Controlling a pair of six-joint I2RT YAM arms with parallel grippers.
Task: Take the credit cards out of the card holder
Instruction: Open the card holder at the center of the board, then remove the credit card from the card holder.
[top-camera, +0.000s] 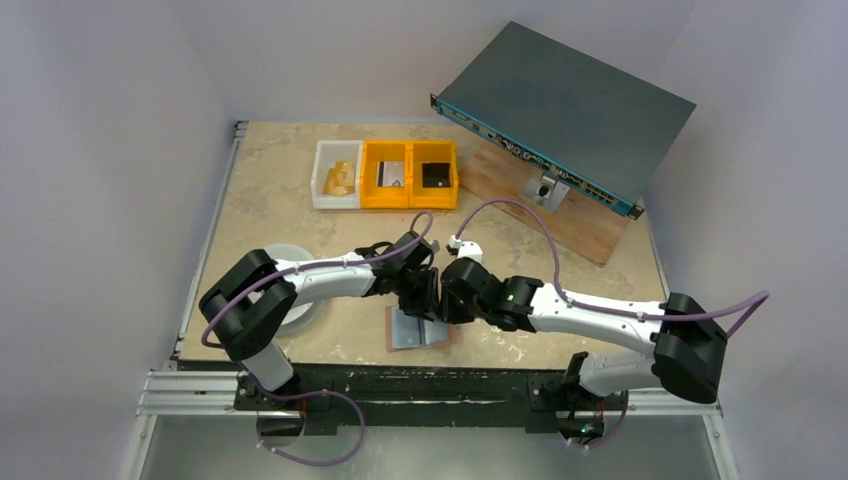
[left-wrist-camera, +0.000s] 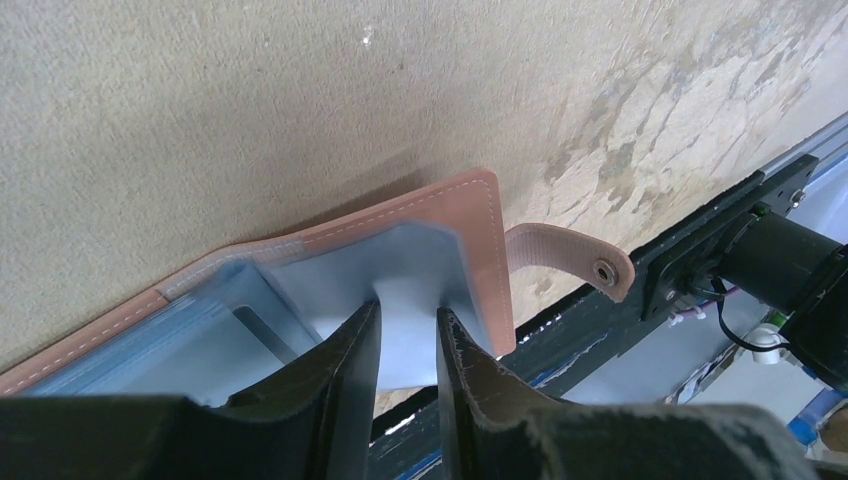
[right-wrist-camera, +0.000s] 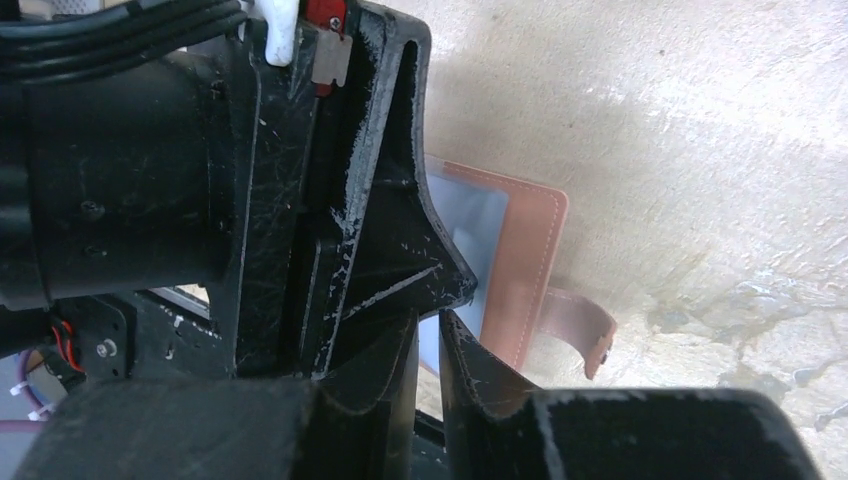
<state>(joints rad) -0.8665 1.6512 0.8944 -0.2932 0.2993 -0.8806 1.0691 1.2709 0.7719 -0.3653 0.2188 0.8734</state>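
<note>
Lower centre of the top view: card holder (top-camera: 418, 330) lies open on the bench (top-camera: 270, 190), snap tab (left-wrist-camera: 570, 255) at lower right. Left tool (left-wrist-camera: 410, 312) is a slit apart over its pale blue inner face. Right tool (right-wrist-camera: 428, 325) is also narrowly apart, just beside the left one.

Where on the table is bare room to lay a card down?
Free: the beige tabletop between the yellow plastic bins and the arms, and the back left corner. Crowded: front centre, where the left gripper and right gripper meet over the pinkish-tan leather card holder.
</note>
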